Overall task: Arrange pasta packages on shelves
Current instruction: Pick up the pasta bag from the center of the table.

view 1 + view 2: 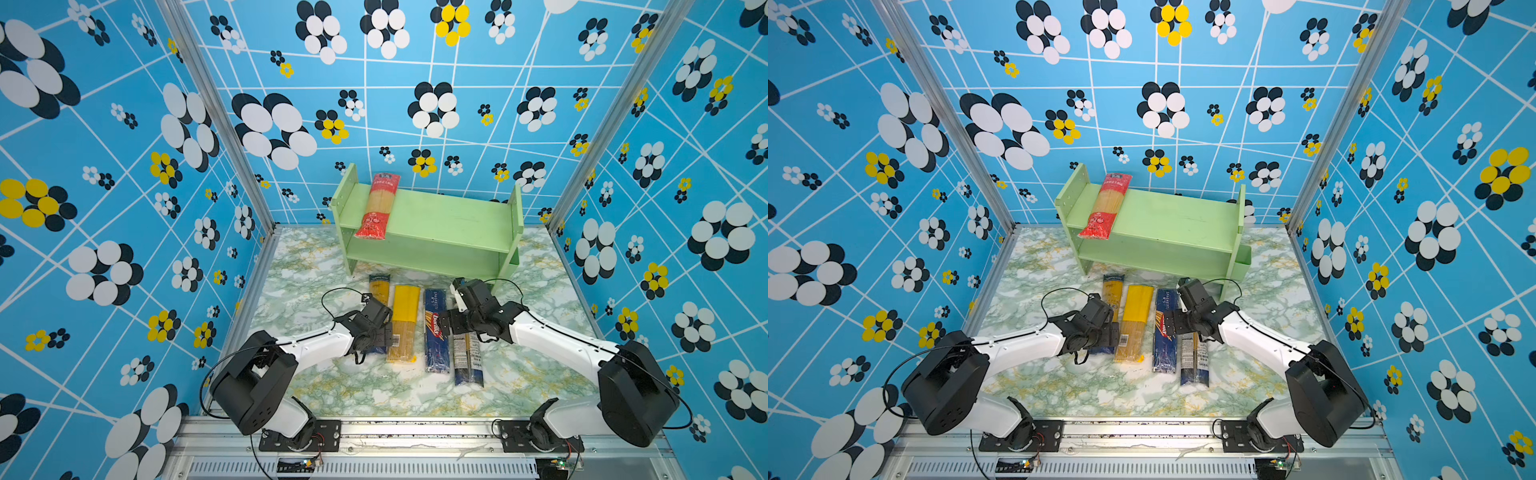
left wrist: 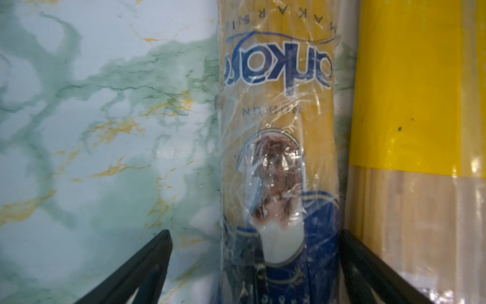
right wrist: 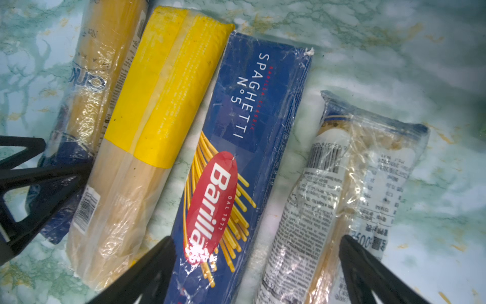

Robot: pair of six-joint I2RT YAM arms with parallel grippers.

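Note:
A red pasta package (image 1: 378,205) (image 1: 1105,205) lies across the top tier of the pale green shelves (image 1: 449,220) (image 1: 1167,220). Several more lie side by side on the table: clear with a navy end (image 1: 380,289) (image 2: 278,105), yellow-topped (image 1: 405,320) (image 3: 157,105), dark blue Barilla (image 1: 435,345) (image 3: 236,158), and clear with a white label (image 1: 467,361) (image 3: 342,184). My left gripper (image 1: 376,328) (image 2: 255,237) is open and low, straddling the navy-end pack. My right gripper (image 1: 449,322) (image 3: 256,244) is open above the Barilla and labelled packs.
The marble-patterned table (image 1: 316,386) is boxed in by blue flowered walls on three sides. The shelves stand against the back wall, their lower tier bare. The left gripper's black fingers (image 3: 34,179) show at the edge of the right wrist view.

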